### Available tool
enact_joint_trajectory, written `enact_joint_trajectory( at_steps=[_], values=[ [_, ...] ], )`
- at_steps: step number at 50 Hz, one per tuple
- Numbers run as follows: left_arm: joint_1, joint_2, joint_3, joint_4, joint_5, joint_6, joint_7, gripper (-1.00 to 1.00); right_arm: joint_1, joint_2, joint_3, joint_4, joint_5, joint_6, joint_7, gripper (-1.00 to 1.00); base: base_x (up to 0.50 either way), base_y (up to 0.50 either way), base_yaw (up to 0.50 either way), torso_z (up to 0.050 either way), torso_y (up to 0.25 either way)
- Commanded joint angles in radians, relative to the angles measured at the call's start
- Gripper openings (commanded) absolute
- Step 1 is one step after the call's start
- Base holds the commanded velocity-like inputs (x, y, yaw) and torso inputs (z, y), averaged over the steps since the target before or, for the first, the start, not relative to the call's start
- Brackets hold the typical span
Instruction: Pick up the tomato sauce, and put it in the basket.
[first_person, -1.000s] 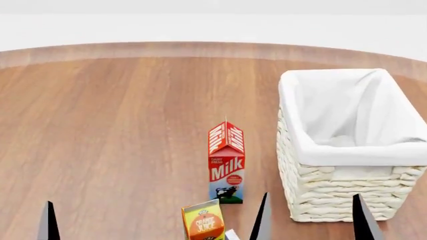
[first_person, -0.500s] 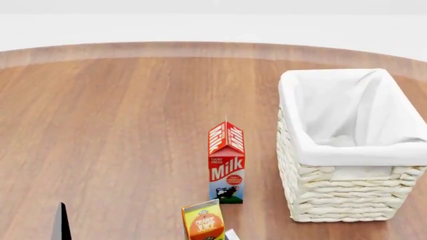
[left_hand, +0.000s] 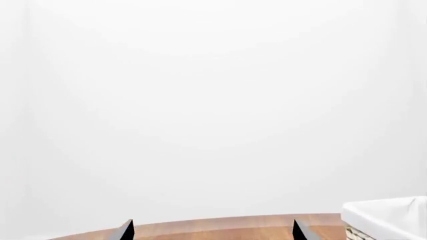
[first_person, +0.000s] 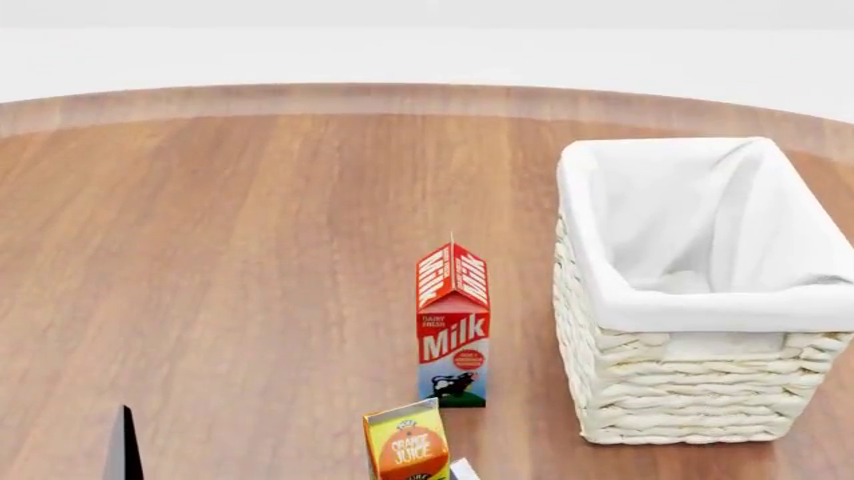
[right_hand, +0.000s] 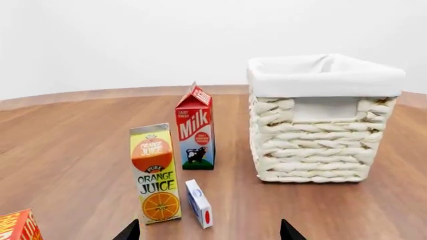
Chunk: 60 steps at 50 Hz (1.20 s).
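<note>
The tomato sauce can is in none of the views. The white wicker basket (first_person: 694, 380) with its cloth liner stands upright at the right of the wooden table; it also shows in the right wrist view (right_hand: 320, 135), and its corner shows in the left wrist view (left_hand: 387, 220). My left gripper (left_hand: 212, 233) is open and empty, facing the white wall over the table's far edge; one of its fingertips (first_person: 124, 445) shows at the bottom left of the head view. My right gripper (right_hand: 209, 233) is open and empty, low over the table and short of the cartons.
A red milk carton (first_person: 454, 325) stands left of the basket. An orange juice carton (first_person: 407, 443) and a small white box (right_hand: 199, 204) are in front of it. A red-orange box corner (right_hand: 17, 227) shows beside them. The table's (first_person: 240, 250) left half is bare wood.
The right gripper's two fingertips, at the head view's bottom edge a second ago, have dropped out of that view. The left fingertip has shifted slightly right. Nothing has moved in the last half second.
</note>
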Motion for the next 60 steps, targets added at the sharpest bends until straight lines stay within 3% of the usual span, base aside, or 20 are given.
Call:
enact_joint_trajectory(
  at_steps=[1,29,45,60],
  values=[
    [-0.007,-0.006,0.011,-0.005,0.002,-0.003,-0.008,1.00,0.012,-0.023,-0.042,0.127,-0.016,-0.041,-0.020,1.00,0.00,0.00,0.00,0.000,0.000],
    [-0.011,-0.022,0.022,-0.008,0.001,-0.005,-0.030,1.00,0.067,-0.053,-0.081,0.311,-0.033,-0.091,-0.012,1.00,0.00,0.00,0.00,0.000,0.000],
    [-0.020,-0.029,0.028,-0.030,-0.006,-0.002,-0.039,1.00,0.226,-0.104,-0.090,0.549,-0.071,-0.172,0.021,1.00,0.00,0.00,0.00,0.000,0.000],
    [-0.024,-0.037,0.032,-0.036,-0.013,-0.001,-0.048,1.00,0.260,-0.107,-0.101,0.611,-0.073,-0.196,0.028,1.00,0.00,0.00,0.00,0.000,0.000]
  ],
)
